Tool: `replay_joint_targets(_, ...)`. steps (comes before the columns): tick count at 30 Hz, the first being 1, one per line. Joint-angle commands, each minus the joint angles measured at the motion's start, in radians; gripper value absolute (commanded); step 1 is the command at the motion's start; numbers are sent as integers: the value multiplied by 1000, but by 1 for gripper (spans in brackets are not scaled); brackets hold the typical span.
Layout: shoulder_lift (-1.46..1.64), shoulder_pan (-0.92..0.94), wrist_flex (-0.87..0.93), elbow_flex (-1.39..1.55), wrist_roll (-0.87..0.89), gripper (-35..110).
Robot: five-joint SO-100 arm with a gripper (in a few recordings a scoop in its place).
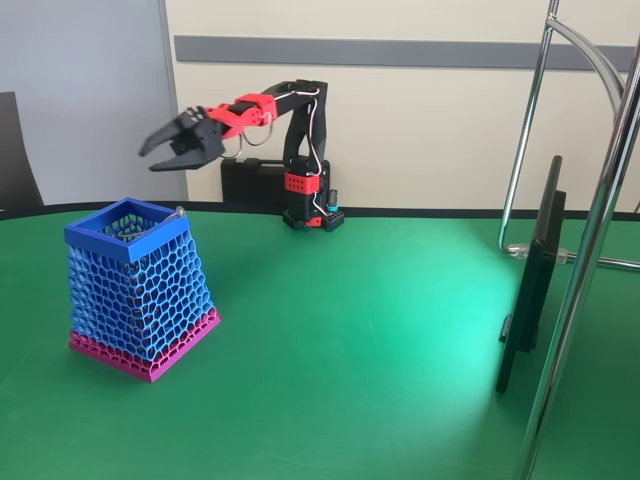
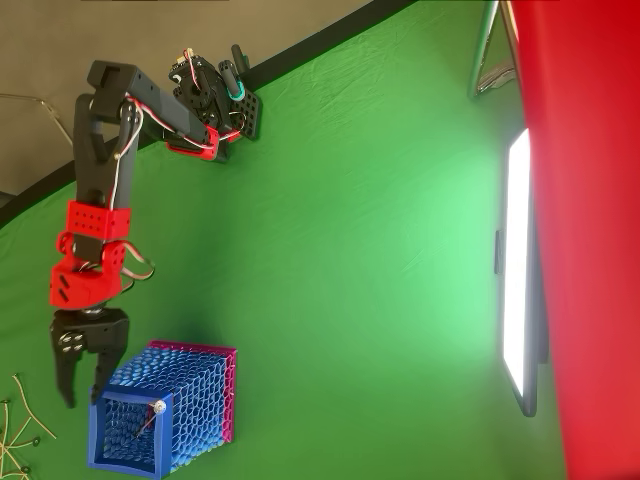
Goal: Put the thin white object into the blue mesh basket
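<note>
Two black fingers of the end effector (image 1: 168,152) stand apart and empty, hovering above and just beside the rim of the tall blue honeycomb-mesh basket with a magenta base (image 1: 140,295). Its thin white knob-ended strand (image 2: 148,418) already leans inside the basket, knob at the rim corner. No legible writing appears.

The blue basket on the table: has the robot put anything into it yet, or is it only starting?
One thin white object with a small knob already leans inside the blue mesh basket, knob at the rim. The gripper hangs open and empty above and beside the basket. More thin strands lie on the green table, perhaps still to go.
</note>
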Motion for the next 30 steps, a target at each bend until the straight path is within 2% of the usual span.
replay_joint_targets(1, 141, -58, -12, 91, -135, 11)
replay_joint_targets(7, 344, -209, 83, 331, -434, 16)
replay_joint_targets(13, 514, -348, 275, 509, -618, 26)
replay_joint_targets(21, 769, -476, 505, 655, -660, 22)
replay_joint_targets(30, 1043, -588, 695, 813, -632, 9)
